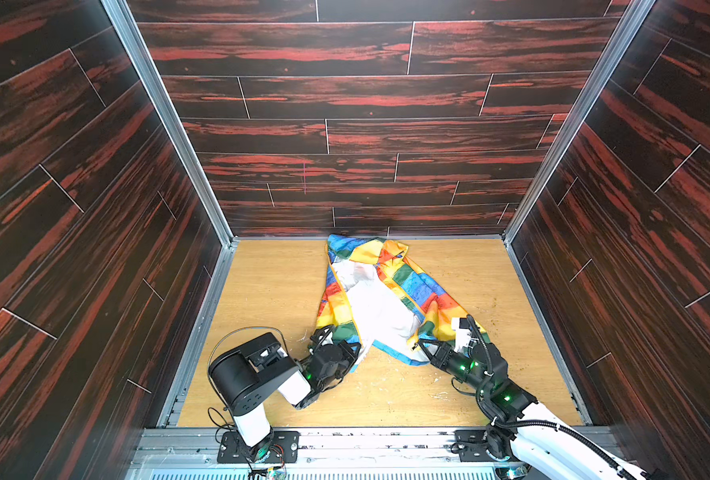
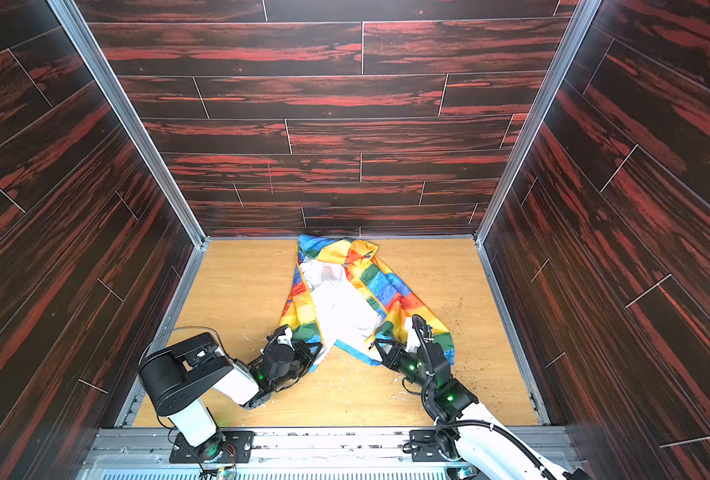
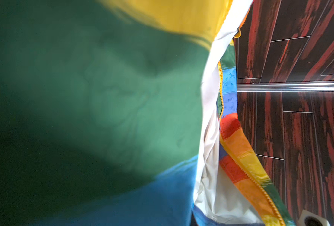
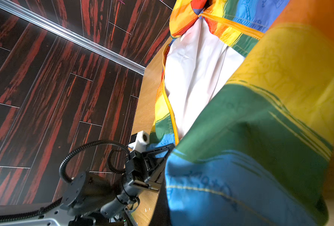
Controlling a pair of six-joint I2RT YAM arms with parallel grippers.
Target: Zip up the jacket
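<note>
Surveying from the largest item down, I find the wooden table [image 1: 270,299] carrying the jacket [image 1: 403,286], which lies opened out, front up, from the middle of the surface to its far edge. Its long axis runs from the hood [image 1: 369,249] at the far side to the hem nearest the arm bases. White lining [image 1: 376,307] shows between the two fronts, so they stand well apart. The blue hem edging [image 1: 390,352] sags between the two claws.

The left gripper [image 1: 356,351] has its fingers pressed together on the left front's hem corner. Green and blue cloth fills the left wrist view at close range. The right gripper [image 1: 421,345] is likewise pinched on the right front's hem corner, with cloth draped across its camera.

The zipper [image 4: 170,109] shows yellow teeth along each front edge, unjoined. I cannot locate the slider.

In my judgement, the coming move turns on the sideways gap. Each arm is nearer its own front, and the two lower zipper ends must meet across the lining, square to the jacket's length.
</note>
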